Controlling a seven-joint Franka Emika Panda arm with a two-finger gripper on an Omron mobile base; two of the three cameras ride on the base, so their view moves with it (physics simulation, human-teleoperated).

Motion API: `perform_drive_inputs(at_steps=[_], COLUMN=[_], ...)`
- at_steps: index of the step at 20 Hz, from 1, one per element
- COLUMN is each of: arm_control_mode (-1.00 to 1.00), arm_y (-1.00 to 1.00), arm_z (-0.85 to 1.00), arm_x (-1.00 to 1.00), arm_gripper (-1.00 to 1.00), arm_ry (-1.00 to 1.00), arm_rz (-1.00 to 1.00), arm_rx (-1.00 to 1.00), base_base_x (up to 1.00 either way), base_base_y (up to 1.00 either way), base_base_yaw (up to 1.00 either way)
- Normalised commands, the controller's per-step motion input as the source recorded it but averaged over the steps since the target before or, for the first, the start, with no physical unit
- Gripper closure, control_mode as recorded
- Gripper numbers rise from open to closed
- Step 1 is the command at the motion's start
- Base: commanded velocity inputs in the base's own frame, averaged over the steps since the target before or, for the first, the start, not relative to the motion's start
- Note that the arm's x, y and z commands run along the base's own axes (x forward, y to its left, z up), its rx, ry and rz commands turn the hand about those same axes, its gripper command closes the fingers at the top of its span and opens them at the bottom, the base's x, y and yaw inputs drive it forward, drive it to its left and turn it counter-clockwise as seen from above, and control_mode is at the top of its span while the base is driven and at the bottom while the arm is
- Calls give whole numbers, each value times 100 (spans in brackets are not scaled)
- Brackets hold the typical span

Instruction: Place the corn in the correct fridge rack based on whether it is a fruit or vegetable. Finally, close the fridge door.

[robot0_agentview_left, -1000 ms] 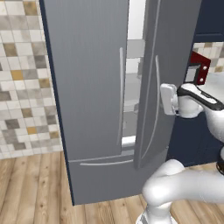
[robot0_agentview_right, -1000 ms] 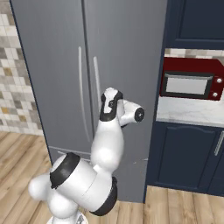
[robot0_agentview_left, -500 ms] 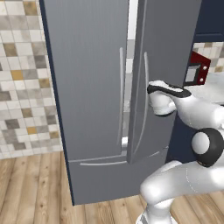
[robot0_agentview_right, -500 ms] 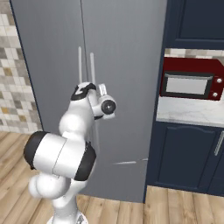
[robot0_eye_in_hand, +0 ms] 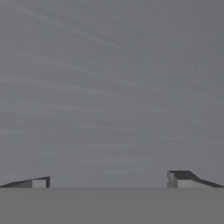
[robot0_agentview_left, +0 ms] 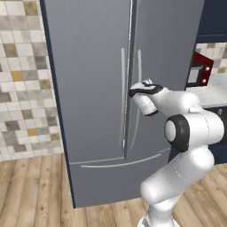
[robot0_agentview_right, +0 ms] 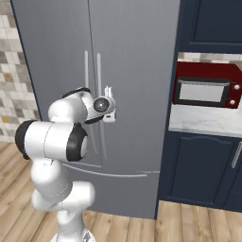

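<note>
Pressing flat against the fridge door (robot0_agentview_left: 173, 66), the gripper (robot0_agentview_left: 142, 84) sits just beside the door handle (robot0_agentview_left: 138, 80) of the right-hand leaf, at the seam between the two doors; in the right base view the hand (robot0_agentview_right: 108, 103) meets the grey panel at handle height. Fingers (robot0_eye_in_hand: 186, 178) stand wide apart with nothing between them, the hand view showing plain grey door surface very close ahead. Both doors look flush, or very nearly so; whether the seam is fully sealed I cannot tell from these angles. Corn and fridge rack: no sighting with the doors shut, so presumably inside, unverified. Judgement: task is at its final step, closing push at or near completion. Risks from here: (1) door left a hair ajar if the push stops short, as the seam is too fine to confirm; (2) an open fingertip snagging the handle bar on withdrawal and dragging the door back open, given how close the hand sits to it; (3) continued forward pressure on a seated door, loading the wrist. Microwave (robot0_agentview_right: 205, 90) and counter (robot0_agentview_right: 203, 124) lie well apart, no collision concern.
</note>
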Motion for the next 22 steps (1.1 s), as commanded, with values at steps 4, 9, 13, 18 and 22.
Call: perform_drive_inputs(at_steps=[4, 9, 13, 18, 22], arm_control_mode=[-100, -100, -100, -100, -100], arm_y=[-16, -20, -11, -8, -3], arm_z=[4, 0, 0, 0, 0], arm_x=[47, 56, 71, 42, 3], arm_gripper=[-100, -100, -100, -100, -100], arm_ry=[6, 5, 4, 2, 0], arm_rz=[-13, -7, -4, -2, 0], arm_rx=[0, 0, 0, 0, 0], base_base_x=[0, 0, 0, 0, 0], base_base_y=[0, 0, 0, 0, 0], base_base_yaw=[0, 0, 0, 0, 0])
